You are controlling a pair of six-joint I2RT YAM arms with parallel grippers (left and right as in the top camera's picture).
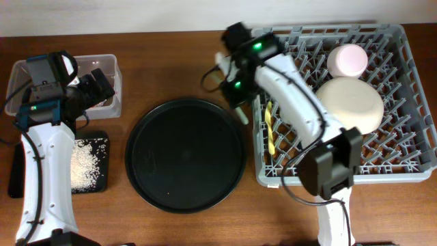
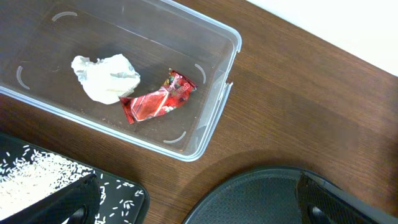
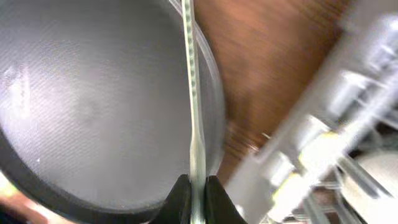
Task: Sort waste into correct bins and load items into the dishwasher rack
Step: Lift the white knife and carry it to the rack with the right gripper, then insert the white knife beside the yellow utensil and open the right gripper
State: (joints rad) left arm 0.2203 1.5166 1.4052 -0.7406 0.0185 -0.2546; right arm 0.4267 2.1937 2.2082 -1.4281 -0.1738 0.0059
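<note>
Hangs over the clear box [image 2: 211, 118] with the left gripper [image 2: 198, 186] spread wide, gripping nothing. Inside that box: white tissue [image 2: 106, 78] touching red wrapper [image 2: 158, 99]. Beside it, on the shallow black tray [image 2: 124, 199], loose rice [image 2: 37, 171]. Pinches with the right gripper [image 3: 197, 186] a thin pale strip [image 3: 194, 93], possibly a utensil seen edge-on, blurred, above the round black tray [image 1: 184, 154] near the rack [image 1: 410, 102]. In the rack: pink bowl [image 1: 347, 59], cream bowl [image 1: 350, 102], yellow utensil [image 1: 271, 130].

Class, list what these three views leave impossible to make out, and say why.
- Strip in the right jaws: right wrist view, edge-on and blurred, so it cannot be identified.
- Rack, left side: overhead, the right arm covers it; the right wrist view blurs it.
- Left jaws: left wrist view, only the tips show, cut off by the bottom edge.
</note>
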